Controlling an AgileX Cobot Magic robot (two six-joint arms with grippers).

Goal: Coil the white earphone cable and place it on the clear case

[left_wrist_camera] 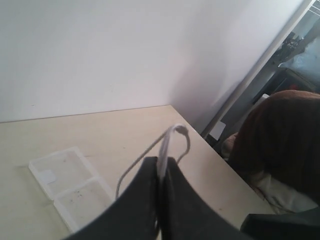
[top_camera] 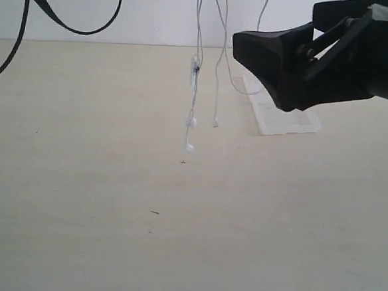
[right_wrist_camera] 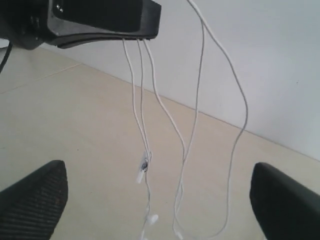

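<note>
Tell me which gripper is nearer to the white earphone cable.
Left. The left gripper is shut on the white earphone cable, holding it up above the table. The right gripper is open beside the hanging strands, touching none.

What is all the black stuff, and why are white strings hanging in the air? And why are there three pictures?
It's a robot with two arms, and each arm ends in a pincher called a gripper. One picture comes from a camera watching the table. The other two come from cameras on the robot's wrists. The white strings are really one earphone cable. The left gripper is pinched shut on it high up, so it dangles. The right gripper is open, holds nothing and faces the cable. A clear case lies on the table.
</note>
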